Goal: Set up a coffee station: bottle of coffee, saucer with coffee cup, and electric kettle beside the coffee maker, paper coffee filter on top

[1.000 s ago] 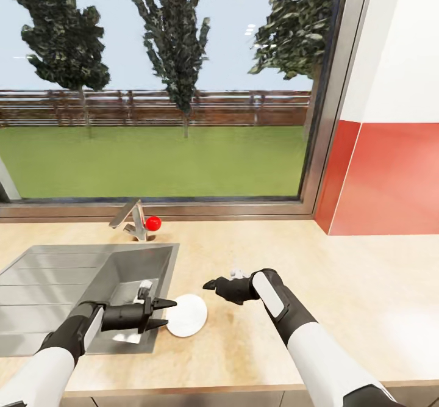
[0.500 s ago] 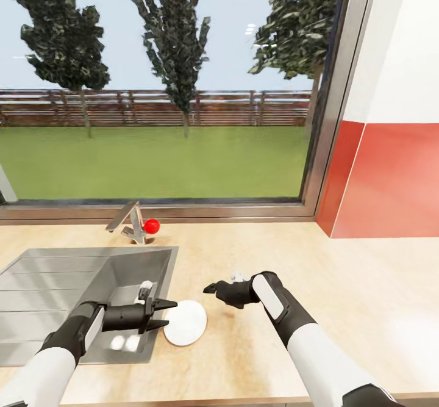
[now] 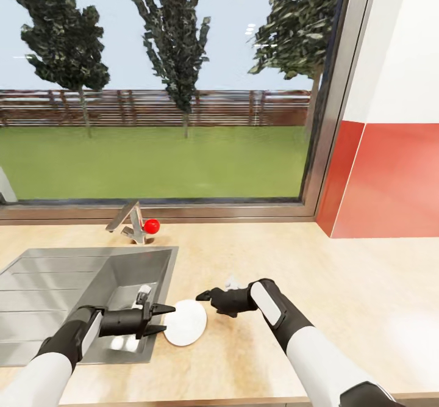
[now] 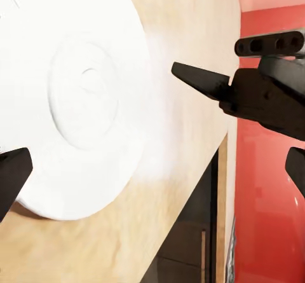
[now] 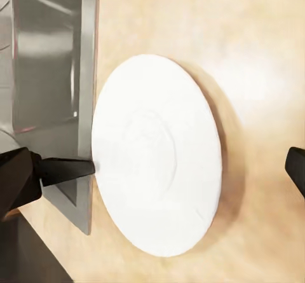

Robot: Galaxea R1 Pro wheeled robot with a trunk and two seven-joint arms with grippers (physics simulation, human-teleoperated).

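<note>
Now the saucer (image 3: 185,323) lies flat on the countertop (image 3: 341,285) beside the sink (image 3: 73,285), between the spread, empty left gripper (image 3: 163,319) and right gripper (image 3: 204,297), likely bracketing it for repositioning.

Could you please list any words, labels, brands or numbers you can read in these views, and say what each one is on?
There is no readable text in any view.
The saucer is plain white, with only a moulded ring in its centre.
The kitchen countertop, sink, tap and red and white wall bear no label.
Both pincers, left and right, are unmarked black.
</note>
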